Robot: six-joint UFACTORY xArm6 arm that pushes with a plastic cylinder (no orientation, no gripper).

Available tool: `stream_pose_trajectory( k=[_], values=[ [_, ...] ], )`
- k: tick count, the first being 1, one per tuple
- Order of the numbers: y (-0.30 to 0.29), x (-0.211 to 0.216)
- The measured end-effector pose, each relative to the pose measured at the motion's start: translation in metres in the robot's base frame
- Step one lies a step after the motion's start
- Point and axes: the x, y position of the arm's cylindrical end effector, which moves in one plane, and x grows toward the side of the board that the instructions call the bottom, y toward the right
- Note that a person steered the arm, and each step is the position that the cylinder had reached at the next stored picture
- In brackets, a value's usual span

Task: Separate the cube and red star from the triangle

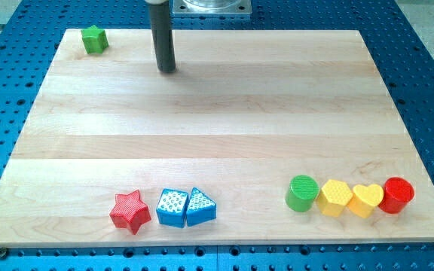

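Observation:
A red star (pixel 130 211) lies near the view's bottom left of the wooden board (pixel 217 113). Just right of it sits a blue cube (pixel 172 208), a small gap apart. A blue triangle (pixel 200 207) touches the cube's right side. My tip (pixel 167 70) is far away at the view's top, left of centre, touching no block.
A green star (pixel 93 39) sits at the board's top left corner. At the bottom right stands a row: green cylinder (pixel 302 193), yellow hexagon (pixel 334 197), yellow heart (pixel 367 199), red cylinder (pixel 397 195). Blue perforated table surrounds the board.

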Motion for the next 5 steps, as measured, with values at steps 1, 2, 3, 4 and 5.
stream_pose_trajectory(
  k=[1, 2, 3, 4, 5],
  values=[
    [0.079, 0.027],
    [0.219, 0.030],
    [0.354, 0.039],
    [0.383, 0.059],
    [0.218, 0.074]
  ],
)
